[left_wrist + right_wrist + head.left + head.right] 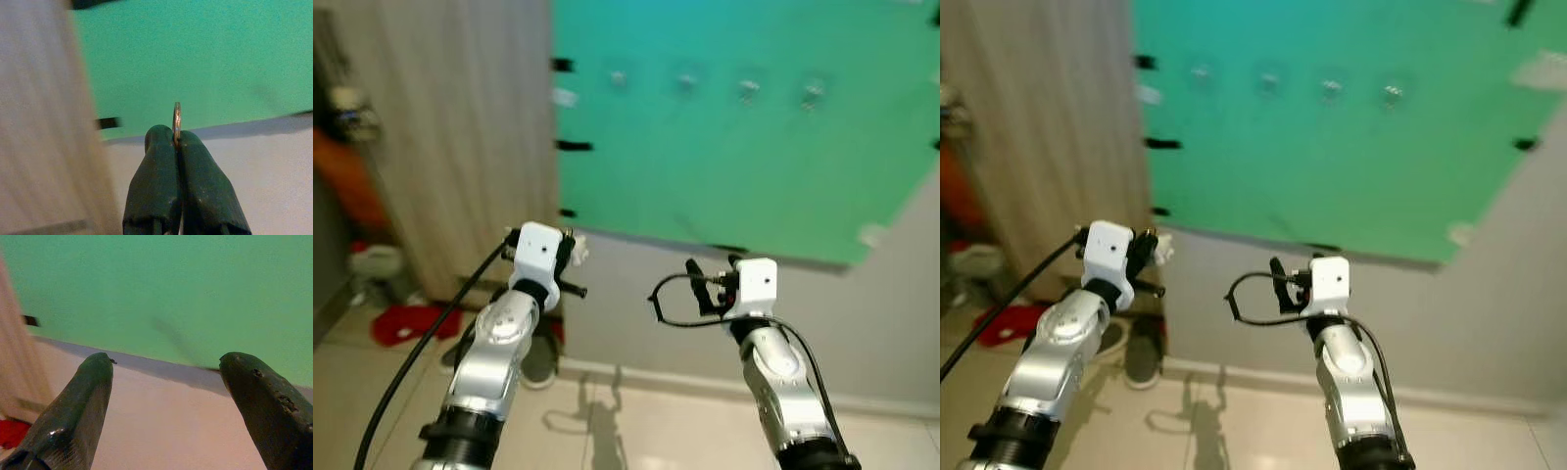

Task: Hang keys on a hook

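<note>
- My left gripper (177, 143) is raised before the green board (744, 127), its two black fingers (156, 186) pressed tight on a thin metal key ring (176, 120) that stands edge-on just past the tips.
- The rest of the keys is hidden beneath my fingers; I cannot tell how many hang there.
- My right gripper (166, 367) floats beside it with its fingers wide apart and nothing between them.
- Four small hooks (749, 90) sit in a row high on the board, well above and to the right of my left gripper; the head views are soft, so their exact shape is hard to read.
- To do this well, I judge the ring must go up and across to one hook, its open loop turned to face the hook's tip rather than edge-on.
- I would loosen my pinch only once the ring rests behind the hook's lip, lest the keys drop to the tiled floor (636, 431).
</note>
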Controlling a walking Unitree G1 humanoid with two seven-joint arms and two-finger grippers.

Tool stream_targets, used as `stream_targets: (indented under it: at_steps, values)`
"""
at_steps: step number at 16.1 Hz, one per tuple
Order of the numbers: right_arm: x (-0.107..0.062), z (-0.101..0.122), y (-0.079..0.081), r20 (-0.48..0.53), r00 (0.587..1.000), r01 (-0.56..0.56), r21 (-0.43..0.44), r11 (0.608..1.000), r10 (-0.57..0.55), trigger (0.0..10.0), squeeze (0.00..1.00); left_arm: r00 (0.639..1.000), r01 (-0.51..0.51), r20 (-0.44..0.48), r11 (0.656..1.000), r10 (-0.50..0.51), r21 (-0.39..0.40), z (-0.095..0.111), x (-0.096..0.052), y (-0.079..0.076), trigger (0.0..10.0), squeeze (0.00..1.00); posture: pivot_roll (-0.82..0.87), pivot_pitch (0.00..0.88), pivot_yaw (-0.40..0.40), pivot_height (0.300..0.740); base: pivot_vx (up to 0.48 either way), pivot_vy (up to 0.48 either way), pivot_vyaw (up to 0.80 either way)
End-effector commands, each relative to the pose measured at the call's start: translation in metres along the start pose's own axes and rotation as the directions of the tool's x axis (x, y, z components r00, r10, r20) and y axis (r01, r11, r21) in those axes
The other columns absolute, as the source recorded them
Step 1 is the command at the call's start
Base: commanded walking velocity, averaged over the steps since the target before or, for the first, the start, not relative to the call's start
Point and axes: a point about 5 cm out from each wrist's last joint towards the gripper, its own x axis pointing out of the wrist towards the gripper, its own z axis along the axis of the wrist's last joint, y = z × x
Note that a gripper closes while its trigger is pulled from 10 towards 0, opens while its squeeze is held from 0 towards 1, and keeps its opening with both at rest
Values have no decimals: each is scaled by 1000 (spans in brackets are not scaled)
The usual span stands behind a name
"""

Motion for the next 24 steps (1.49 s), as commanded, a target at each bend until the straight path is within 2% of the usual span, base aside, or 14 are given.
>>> stream_targets:
  at_steps: [1, 7, 9, 11, 15, 17, 19, 20, 21, 23, 24]
  values:
    - [-2, 3, -8, 18, 999, 26, 6, 1000, -26, 10000, 0, 998, 50, 25, 999, -50, 7, 5, 3, -9, 10000, 0, 0, 0, -53, 740, 0, 0, -800]
    - [-2, 4, -8, 21, 999, 25, 5, 1000, -25, 10000, 0, 984, 157, 80, 987, -158, 18, 17, 8, -19, 10000, 0, -13, 0, -50, 740, 0, 0, -800]
    - [-2, 6, -9, 38, 999, 28, -6, 1000, -28, 10000, 0, 979, 174, 108, 985, -175, 20, 23, 9, -17, 10000, 0, -16, 0, -50, 740, 0, 0, -794]
    - [-2, 8, -9, 50, 998, 34, -9, 999, -34, 10000, 0, 972, 178, 149, 983, -183, 43, 32, 11, -14, 10000, 0, -15, 0, -53, 740, 392, 274, 0]
    - [1, 8, -8, 49, 999, 17, -19, 1000, -16, 10000, 0, 922, 182, 332, 980, -200, 87, 71, 6, -15, 10000, 0, -3, 0, -62, 740, 405, 257, 0]
    - [3, 8, -6, 47, 999, 5, -21, 1000, -4, 10000, 0, 899, 180, 386, 978, -209, 110, 89, 3, -13, 10000, 0, 8, 0, -73, 740, 399, 264, 0]
    - [3, 7, -4, 44, 999, -6, -23, 1000, 7, 10000, 0, 837, 310, 413, 933, -359, 183, 109, -4, -26, 10000, 0, 13, 0, -80, 740, 384, 287, 0]
    - [4, 7, -4, 39, 999, -15, -28, 999, 16, 10000, 0, 798, 384, 412, 898, -439, 213, 119, -9, -35, 10000, 0, 15, 0, -83, 740, 431, 0, 0]
    - [5, 7, -2, 33, 999, -22, -33, 999, 23, 10000, 0, 772, 437, 405, 872, -489, 220, 127, -13, -42, 10000, 0, 16, 0, -83, 740, 0, 0, 0]
    - [5, 6, 0, 32, 999, -27, -26, 999, 28, 10000, 0, 742, 487, 416, 849, -526, 205, 134, -16, -47, 10000, 0, 14, 0, -81, 740, 0, 0, -772]
    - [4, 5, 0, 35, 999, -25, -25, 999, 26, 10000, 0, 703, 542, 432, 819, -565, 188, 141, -21, -53, 10000, 0, 10, 0, -75, 740, 0, 0, -750]
